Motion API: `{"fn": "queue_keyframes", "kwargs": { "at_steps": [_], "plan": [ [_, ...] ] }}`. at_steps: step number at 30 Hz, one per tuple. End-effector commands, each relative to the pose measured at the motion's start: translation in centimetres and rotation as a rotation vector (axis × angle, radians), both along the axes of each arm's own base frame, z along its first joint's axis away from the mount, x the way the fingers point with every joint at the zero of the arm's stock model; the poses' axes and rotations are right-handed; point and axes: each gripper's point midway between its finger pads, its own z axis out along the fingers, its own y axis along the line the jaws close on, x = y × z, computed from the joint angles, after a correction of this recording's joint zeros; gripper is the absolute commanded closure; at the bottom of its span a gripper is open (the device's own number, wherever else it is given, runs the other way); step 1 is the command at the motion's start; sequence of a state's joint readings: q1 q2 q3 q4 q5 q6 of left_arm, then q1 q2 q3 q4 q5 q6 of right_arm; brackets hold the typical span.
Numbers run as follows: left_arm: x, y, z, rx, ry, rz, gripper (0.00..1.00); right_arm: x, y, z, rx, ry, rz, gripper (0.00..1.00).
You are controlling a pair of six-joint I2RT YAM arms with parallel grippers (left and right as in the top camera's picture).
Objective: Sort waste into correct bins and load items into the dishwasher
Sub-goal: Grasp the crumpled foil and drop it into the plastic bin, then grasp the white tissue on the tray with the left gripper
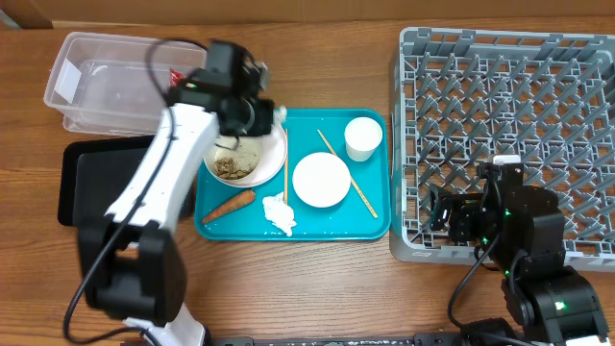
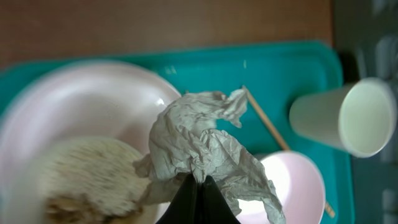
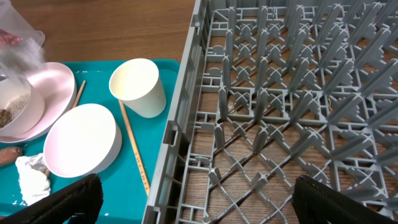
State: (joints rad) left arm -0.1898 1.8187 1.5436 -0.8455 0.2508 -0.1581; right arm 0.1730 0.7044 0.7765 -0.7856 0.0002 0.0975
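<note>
My left gripper (image 2: 199, 190) is shut on a crumpled white tissue (image 2: 202, 146) and holds it over the right rim of the large plate, which holds a bowl of rice and brown scraps (image 2: 87, 171). From overhead the left gripper (image 1: 258, 115) is above that plate (image 1: 271, 165) on the teal tray. A second tissue (image 1: 279, 213), a carrot (image 1: 229, 205), the other bowl (image 1: 321, 180), the cup (image 1: 362, 137) and chopsticks (image 1: 351, 178) lie on the tray. My right gripper (image 3: 205, 208) is open and empty over the grey dish rack's (image 1: 509, 125) front-left corner.
The clear tub (image 1: 106, 82) stands at the back left with a red wrapper (image 1: 175, 75) inside. The black tray (image 1: 82, 178) lies left of the teal tray (image 1: 375, 226), partly under my left arm. The rack's wall (image 3: 180, 118) borders the teal tray.
</note>
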Motion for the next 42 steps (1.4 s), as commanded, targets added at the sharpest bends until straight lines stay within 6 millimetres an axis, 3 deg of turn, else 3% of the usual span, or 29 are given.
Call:
{"fn": "queue_keyframes", "kwargs": {
  "at_steps": [1,7,11,14,19,21,23,24,27,31,35,38,42],
  "plan": [
    [2.5,4.3,6.6,0.02,-0.186,0.113,0.96,0.2,0.3,1.6,0.011,-0.039,0.007,0.0],
    [6.1,11.8,9.2,0.137,-0.35,0.311,0.96,0.2,0.3,1.6,0.011,-0.04,0.007,0.0],
    [7.9,14.8,9.8,0.159,-0.417,0.383,0.96,0.2,0.3,1.6,0.011,-0.04,0.006,0.0],
    [8.9,16.6,8.8,0.18,-0.422,0.422,0.96,0.2,0.3,1.6,0.011,-0.04,0.006,0.0],
    [9.8,19.2,5.4,0.237,-0.367,0.479,0.95,0.2,0.3,1.6,0.011,-0.04,0.007,0.0],
    [9.9,19.9,4.9,0.24,-0.362,0.49,0.86,0.2,0.3,1.6,0.011,-0.04,0.006,0.0],
    [10.1,20.4,5.4,0.241,-0.378,0.5,0.53,0.2,0.3,1.6,0.011,-0.04,0.006,0.0],
    [10.1,20.6,6.0,0.239,-0.392,0.506,0.43,0.2,0.3,1.6,0.011,-0.04,0.007,0.0],
    [9.5,19.7,7.6,0.217,-0.402,0.486,0.35,0.2,0.3,1.6,0.011,-0.04,0.007,0.0],
    [6.5,14.9,7.8,0.101,-0.297,0.357,0.34,0.2,0.3,1.6,0.011,-0.04,0.006,0.0],
    [0.7,9.7,4.7,0.035,-0.027,0.229,0.32,0.2,0.3,1.6,0.011,-0.04,0.007,0.0],
    [-4.8,7.1,2.1,0.064,0.215,0.161,0.32,0.2,0.3,1.6,0.011,-0.039,0.007,0.0],
    [-9.9,4.3,0.0,0.097,0.424,0.115,0.32,0.2,0.3,1.6,0.011,-0.039,0.007,0.0]
  ]
}}
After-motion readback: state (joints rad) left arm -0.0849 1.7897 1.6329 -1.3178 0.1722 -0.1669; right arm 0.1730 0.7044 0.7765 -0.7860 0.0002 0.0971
